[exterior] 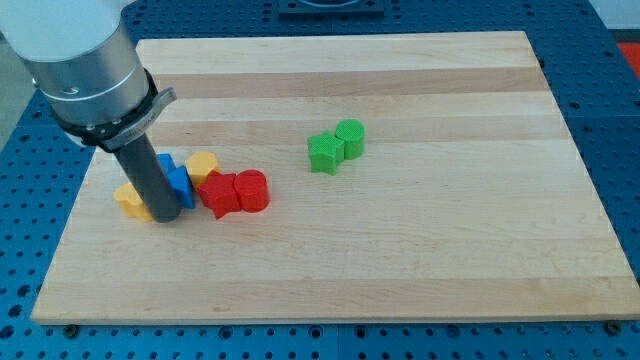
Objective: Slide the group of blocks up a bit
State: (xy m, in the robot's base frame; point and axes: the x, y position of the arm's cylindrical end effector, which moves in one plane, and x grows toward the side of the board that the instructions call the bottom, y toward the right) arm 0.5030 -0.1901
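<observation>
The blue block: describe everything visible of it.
The blue block sits near the board's left edge in the cluster, largely hidden by my rod. Only its right side and a bit of its top show, a bright matte blue; its shape cannot be made out. My tip stands just at its lower left. The red star-shaped block seems to touch its right side, and the yellow block lies at its upper right.

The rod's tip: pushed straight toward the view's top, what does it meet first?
Probably the blue block, which sits just above and right of my tip; the rod hides the exact contact, so depth is uncertain.
</observation>
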